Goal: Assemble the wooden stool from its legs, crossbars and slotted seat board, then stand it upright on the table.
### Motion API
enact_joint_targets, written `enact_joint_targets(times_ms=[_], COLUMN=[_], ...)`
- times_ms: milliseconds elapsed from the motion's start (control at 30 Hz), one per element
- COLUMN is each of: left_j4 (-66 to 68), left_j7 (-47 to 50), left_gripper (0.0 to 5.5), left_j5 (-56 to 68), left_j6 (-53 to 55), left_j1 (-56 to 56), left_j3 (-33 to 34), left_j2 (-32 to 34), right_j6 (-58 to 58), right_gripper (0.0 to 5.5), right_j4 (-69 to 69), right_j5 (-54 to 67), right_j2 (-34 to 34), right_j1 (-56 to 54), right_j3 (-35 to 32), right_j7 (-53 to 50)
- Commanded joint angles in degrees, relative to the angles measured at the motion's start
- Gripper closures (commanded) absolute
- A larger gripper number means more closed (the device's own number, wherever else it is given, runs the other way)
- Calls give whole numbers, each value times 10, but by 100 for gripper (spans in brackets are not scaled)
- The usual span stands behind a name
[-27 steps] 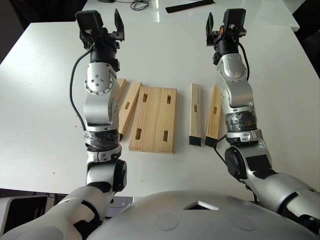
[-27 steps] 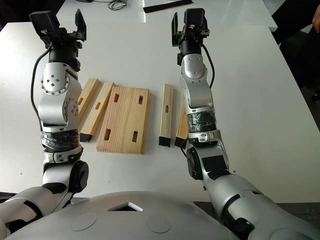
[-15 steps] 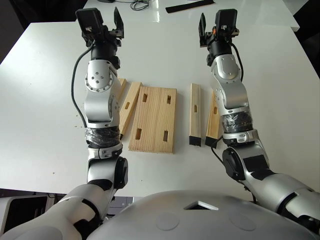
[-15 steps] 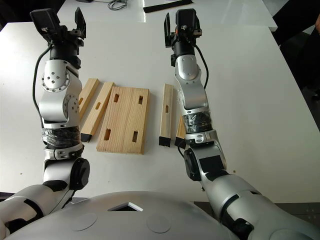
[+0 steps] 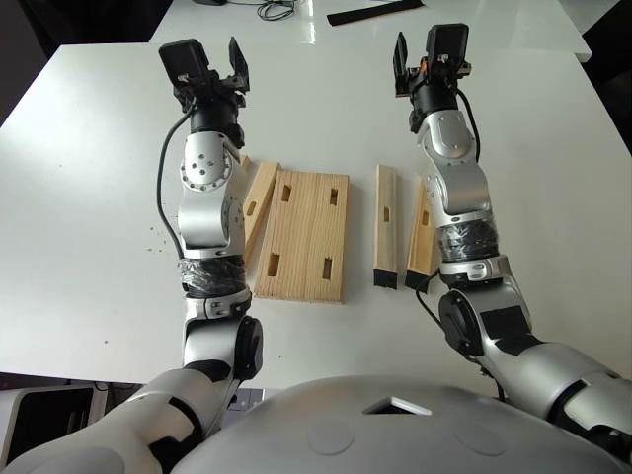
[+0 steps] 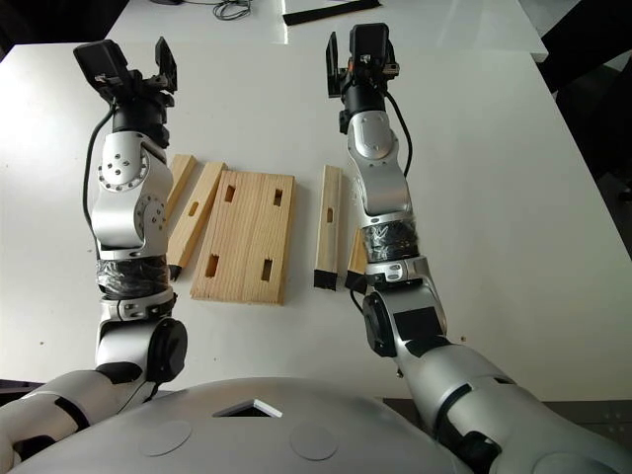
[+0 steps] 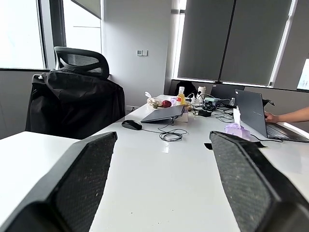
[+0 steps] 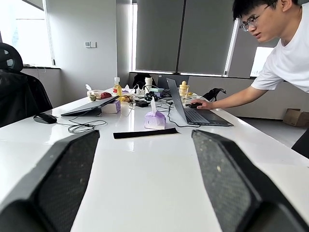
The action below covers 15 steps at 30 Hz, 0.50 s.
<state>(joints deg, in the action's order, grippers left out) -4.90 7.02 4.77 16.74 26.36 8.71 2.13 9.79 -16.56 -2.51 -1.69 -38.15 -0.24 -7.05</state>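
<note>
The 2 head views look steeply down from above and behind the left gripper (image 5: pixel 212 67) and right gripper (image 5: pixel 423 59), at mid range. They share the white table (image 5: pixel 79 197) and the seat board (image 5: pixel 306 232) lying behind and between them. Each wrist camera sits close behind its own 2 spread fingers (image 7: pixel 82 183), facing level across the table ahead of the fingertips. Both wrist views share the open laptop (image 8: pixel 186 108) and black strip (image 8: pixel 145 133) far ahead.
</note>
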Motion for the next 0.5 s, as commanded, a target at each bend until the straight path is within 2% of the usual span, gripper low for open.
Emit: enact_joint_targets(times_ms=[33,133,300,500], left_j4=[4,10,-1,6], left_j7=[0,-7,-9,6], left_gripper=[193,193,193,193], left_j5=[-2,3,67,42], left_j6=[-2,0,27,66], left_j1=[16,29,31,41], left_j3=[-9,-5,34,19], left_j2=[-5,2,-15,-4], right_j6=[-6,-8,2,7], right_gripper=[198,198,198,198], right_j4=[1,4,17,24], right_j5=[-8,-6,38,22], right_j2=[-7,-13,-41,-37], right_j1=[-9,-5,-13,-13], right_j3=[9,10,-33,-15], right_j7=[-4,-4,-27,-23])
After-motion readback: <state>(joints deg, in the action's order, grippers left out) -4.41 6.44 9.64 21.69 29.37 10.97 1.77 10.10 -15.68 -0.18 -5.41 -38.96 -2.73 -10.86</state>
